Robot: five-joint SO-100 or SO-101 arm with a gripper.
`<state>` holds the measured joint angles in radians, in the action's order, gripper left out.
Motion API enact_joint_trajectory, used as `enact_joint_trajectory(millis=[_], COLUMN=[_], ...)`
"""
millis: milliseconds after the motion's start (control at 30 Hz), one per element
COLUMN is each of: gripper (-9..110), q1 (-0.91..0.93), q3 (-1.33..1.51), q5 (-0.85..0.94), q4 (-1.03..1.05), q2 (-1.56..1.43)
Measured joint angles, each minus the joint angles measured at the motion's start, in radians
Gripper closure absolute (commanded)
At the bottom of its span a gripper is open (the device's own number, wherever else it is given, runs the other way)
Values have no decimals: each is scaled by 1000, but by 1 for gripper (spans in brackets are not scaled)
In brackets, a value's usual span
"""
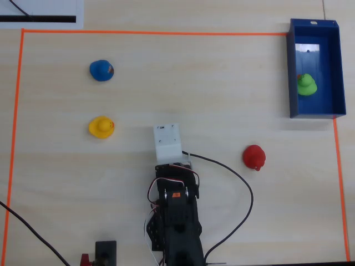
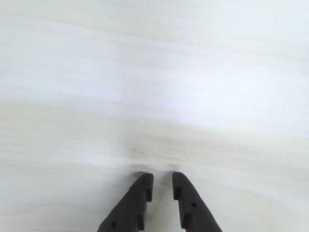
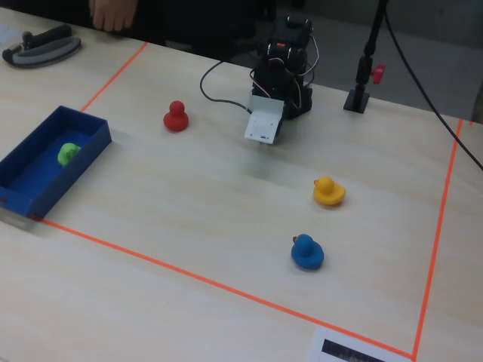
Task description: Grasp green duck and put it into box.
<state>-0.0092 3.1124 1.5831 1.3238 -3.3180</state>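
Note:
The green duck (image 1: 307, 85) lies inside the dark blue box (image 1: 289, 72) at the right edge of the overhead view. In the fixed view the duck (image 3: 69, 153) sits in the far half of the box (image 3: 64, 185) at the left. My gripper (image 2: 162, 180) points down at bare wooden table. Its black jaws stand a narrow gap apart with nothing between them. The arm is folded near its base. In the overhead view the white wrist mount (image 1: 168, 142) hides the jaws. The gripper is far from the box.
A blue duck (image 1: 101, 70), a yellow duck (image 1: 101, 127) and a red duck (image 1: 254, 157) stand on the table inside an orange tape border (image 1: 155, 32). A black cable (image 1: 244, 188) loops to the right of the arm. A small black stand (image 1: 105, 252) is at the near edge.

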Motion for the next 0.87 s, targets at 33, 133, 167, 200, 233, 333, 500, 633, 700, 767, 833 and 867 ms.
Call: enact_joint_trajectory(millis=[33,133,167,200,233,333,500,633,700,767,833,867], gripper=[100,96,95,95,95,95,95,95,95,95,95,95], q1=[0,0,0,0,0,0,0,0,0,0,0,0], q3=[0,0,0,0,0,0,0,0,0,0,0,0], q5=[0,0,0,0,0,0,0,0,0,0,0,0], q4=[0,0,0,0,0,0,0,0,0,0,0,0], q2=[0,0,0,0,0,0,0,0,0,0,0,0])
